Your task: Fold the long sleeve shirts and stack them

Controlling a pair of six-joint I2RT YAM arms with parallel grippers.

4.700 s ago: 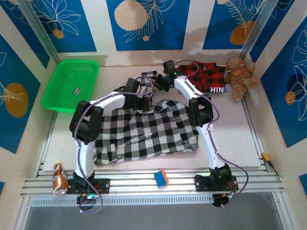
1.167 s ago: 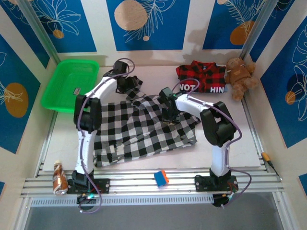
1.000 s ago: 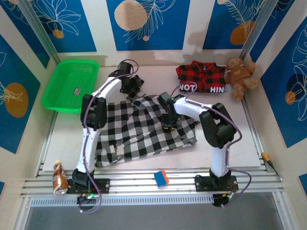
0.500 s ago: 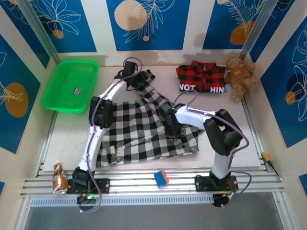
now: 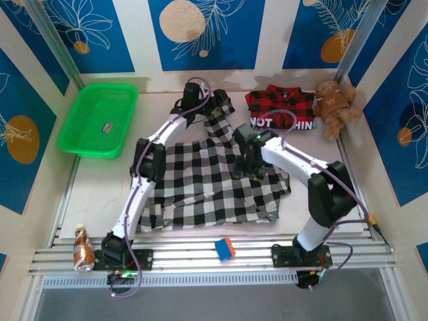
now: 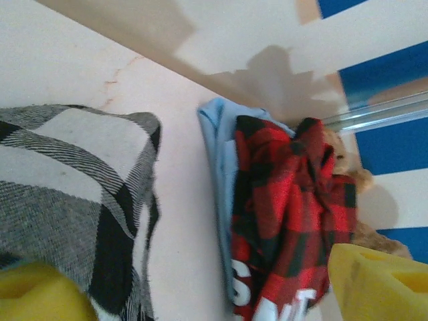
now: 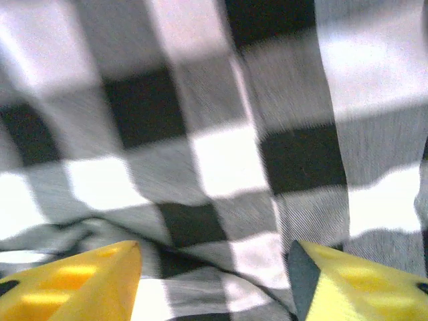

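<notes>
**Both grippers spread open at the checked shirt**

Left gripper (image 5: 200, 107) sits at the far middle of the table, over the far tip of the black-and-white checked shirt (image 5: 200, 180). On your left wrist camera its fingers (image 6: 40, 294) stand wide apart, and the checked cloth (image 6: 67, 200) lies against one of them without being pinched. Your right gripper (image 5: 249, 164) is low over the right half of the same shirt. Its wrist camera shows the fingers (image 7: 73, 281) spread, with a wrinkle of checked cloth (image 7: 214, 134) running between them and not clamped.

The checked shirt lies spread across the middle of the table, rumpled along its right edge. The red-and-black plaid shirt (image 5: 281, 107) lies folded at the far right, just beside the teddy bear (image 5: 336, 103). White letters on its plaid read "NOT" and "HIN", with a cable crossing between them. On the left wrist camera a light blue layer (image 6: 214, 167) shows along the plaid shirt's (image 6: 287, 200) edge.
</notes>
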